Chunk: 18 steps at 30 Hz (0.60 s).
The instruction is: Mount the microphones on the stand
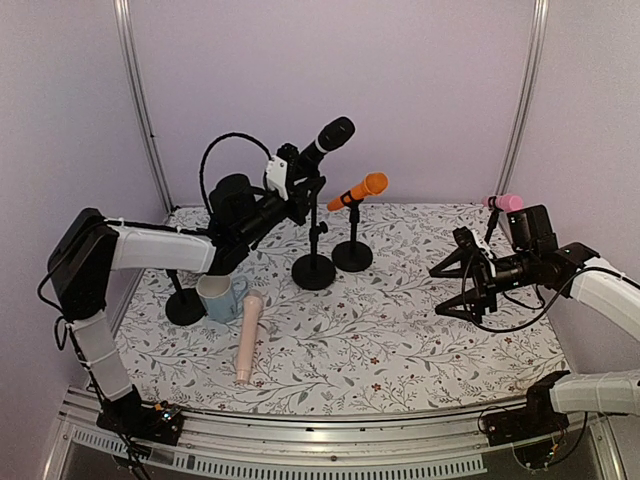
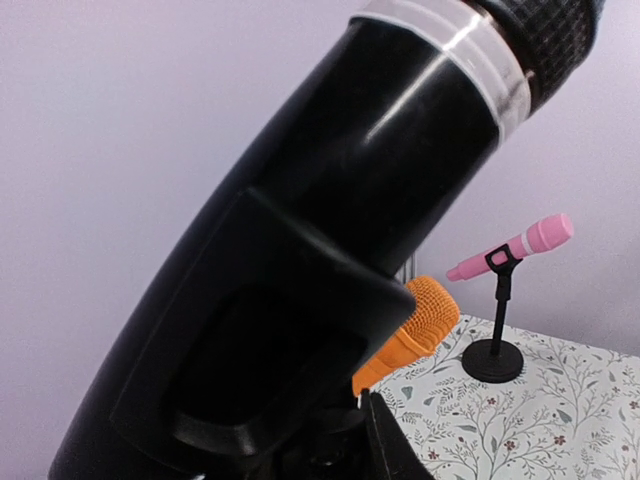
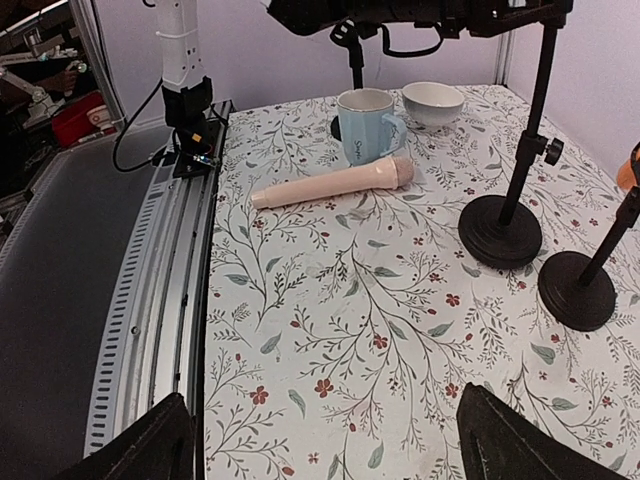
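While left gripper [image 1: 285, 180] clamps black mic [image 1: 330, 135] at its stand [image 1: 314, 270], 2 done: orange mic [image 1: 358, 190], pink mic [image 1: 505, 202] (both clipped). Beige mic [image 1: 248, 335] left on table by mug [image 1: 222, 296]; right gripper [image 1: 462, 280] open, empty.

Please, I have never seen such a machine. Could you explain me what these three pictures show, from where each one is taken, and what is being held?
These are two robot arms fixed at the near edge of a table with a floral cloth. One picture looks down from above and behind; the other two come from cameras on each wrist.

The left pincer is shut on the slim black microphone, at the top of a black stand. The right pincer is open and holds nothing.

The orange microphone and the bright pink microphone sit on stands. The pale beige-pink microphone lies on the cloth beside a blue-and-white mug. The right wrist view also shows a white bowl.
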Available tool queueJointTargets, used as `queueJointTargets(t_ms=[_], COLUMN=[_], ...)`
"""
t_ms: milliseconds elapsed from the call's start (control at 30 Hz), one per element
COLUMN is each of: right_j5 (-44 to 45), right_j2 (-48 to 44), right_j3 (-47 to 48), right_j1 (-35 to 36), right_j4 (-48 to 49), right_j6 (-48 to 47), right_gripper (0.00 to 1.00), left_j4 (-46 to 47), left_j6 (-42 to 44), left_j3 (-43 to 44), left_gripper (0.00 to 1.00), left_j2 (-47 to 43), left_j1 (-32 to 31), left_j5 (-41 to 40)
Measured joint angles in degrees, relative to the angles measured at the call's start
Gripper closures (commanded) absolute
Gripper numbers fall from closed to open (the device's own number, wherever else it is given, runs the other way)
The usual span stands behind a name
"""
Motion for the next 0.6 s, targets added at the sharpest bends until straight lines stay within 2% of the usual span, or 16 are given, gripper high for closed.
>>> queueJointTargets(t_ms=[167, 367, 400, 533, 600], right_j5=[0.02, 0.63, 0.79, 1.49, 1.62], right_j2=[0.28, 0.17, 0.17, 0.17, 0.17], right_j3=[0.00, -0.09, -0.13, -0.17, -0.20], right_j1=[-0.04, -0.04, -0.04, -0.04, -0.04], right_j4=[0.20, 0.37, 0.37, 0.39, 0.42], right_j6=[-1.36, -2.40, -2.51, -2.80, -2.84], right_gripper=[0.08, 0.08, 0.08, 0.08, 0.08], left_j4=[0.83, 2.56, 2.75, 3.37, 3.39], left_j6=[-2.19, -4.26, -4.48, -4.55, -4.59], left_j3=[3.10, 4.70, 4.72, 4.74, 4.74], left_gripper=[1.00, 1.00, 0.97, 0.66, 0.58], left_j2=[5.18, 7.45, 7.54, 7.85, 7.85], left_j1=[1.84, 4.33, 4.50, 4.68, 4.68], left_j5=[2.03, 3.15, 3.21, 3.21, 3.06])
